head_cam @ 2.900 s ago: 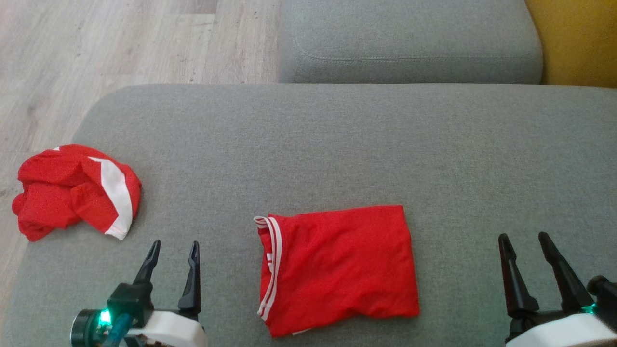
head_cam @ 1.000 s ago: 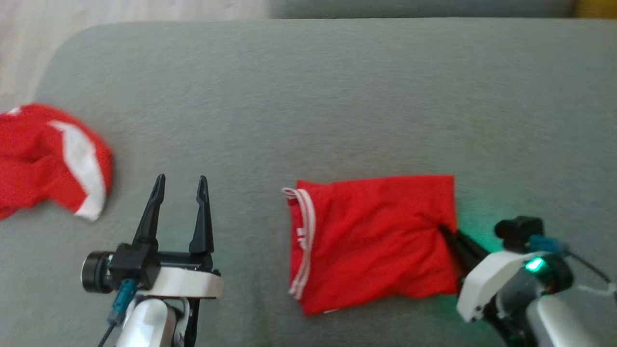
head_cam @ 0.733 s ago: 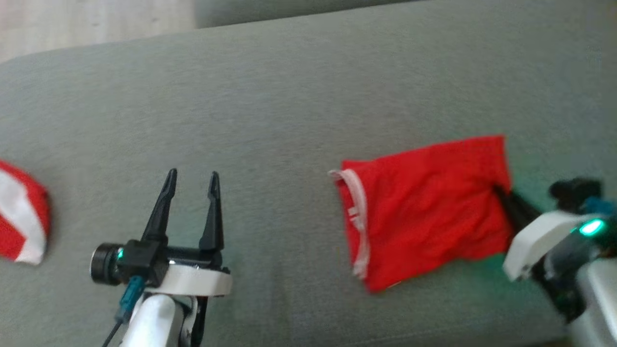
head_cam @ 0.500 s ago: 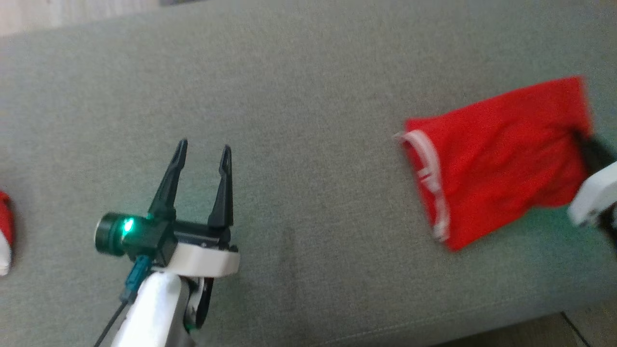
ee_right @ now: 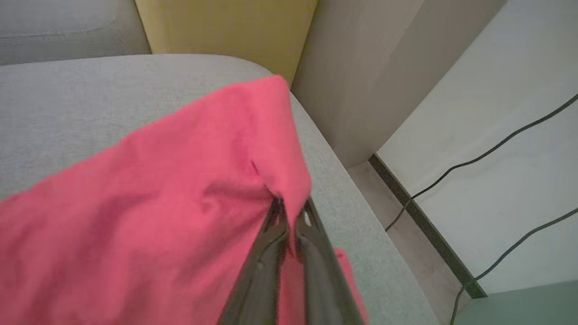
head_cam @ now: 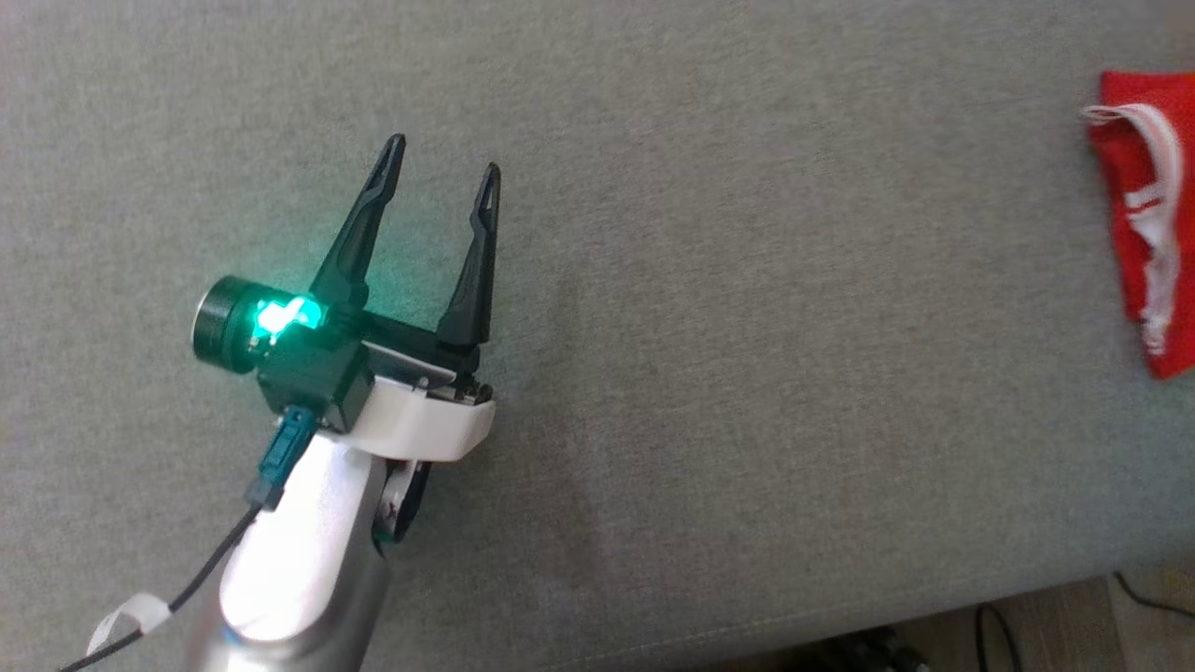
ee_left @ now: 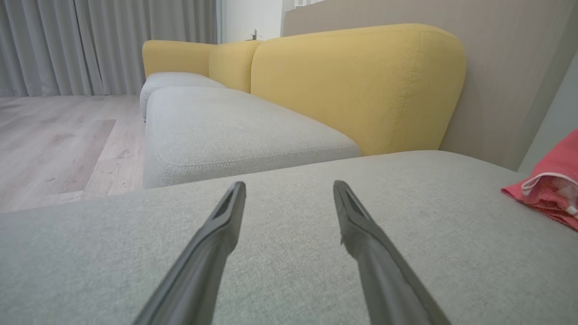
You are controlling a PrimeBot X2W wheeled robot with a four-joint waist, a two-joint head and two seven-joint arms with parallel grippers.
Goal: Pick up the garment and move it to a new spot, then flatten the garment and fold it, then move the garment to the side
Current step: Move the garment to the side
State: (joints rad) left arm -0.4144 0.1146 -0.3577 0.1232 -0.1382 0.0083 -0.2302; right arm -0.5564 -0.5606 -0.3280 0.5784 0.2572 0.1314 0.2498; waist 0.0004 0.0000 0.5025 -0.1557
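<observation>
Right wrist view: the right claw (ee_right: 291, 207) is clamped on the red garment (ee_right: 158, 203) near the corner of the grey cushion (ee_right: 67, 90); head view: the left claw (head_cam: 444, 155) stands wide and empty, far to the left of it.

Light: soft, even daylight, no hard glare. Head view slightly soft throughout; green lamp (head_cam: 280, 315) tints the cushion (head_cam: 747, 373) around it. Left wrist view: brightest at 12 o'clock, fingers (ee_left: 221, 234) blurred toward 6 o'clock. Right wrist view: garment (ee_right: 158, 189) washed to pink, weave unresolved.
</observation>
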